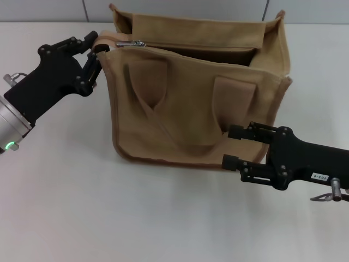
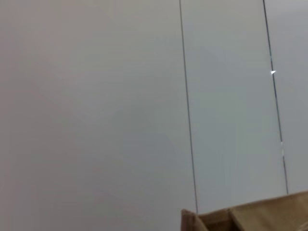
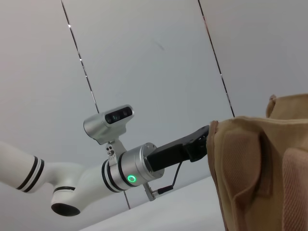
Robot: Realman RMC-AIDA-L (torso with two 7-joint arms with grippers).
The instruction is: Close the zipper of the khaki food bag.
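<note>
The khaki food bag (image 1: 191,103) stands upright in the middle of the white table, its top gaping open. The zipper (image 1: 180,46) runs along the top, with its silver pull (image 1: 131,43) at the bag's left end. My left gripper (image 1: 100,50) is at the bag's top left corner, its fingers closing on the fabric end beside the pull. It also shows in the right wrist view (image 3: 202,140), at the bag's edge (image 3: 255,173). My right gripper (image 1: 229,147) is open, its fingers spread over the bag's lower right front corner. The left wrist view shows only the bag's top rim (image 2: 250,216).
The white table (image 1: 109,218) stretches in front of and beside the bag. A grey panelled wall (image 2: 120,96) stands behind it. The bag's two handles (image 1: 158,109) hang flat against its front.
</note>
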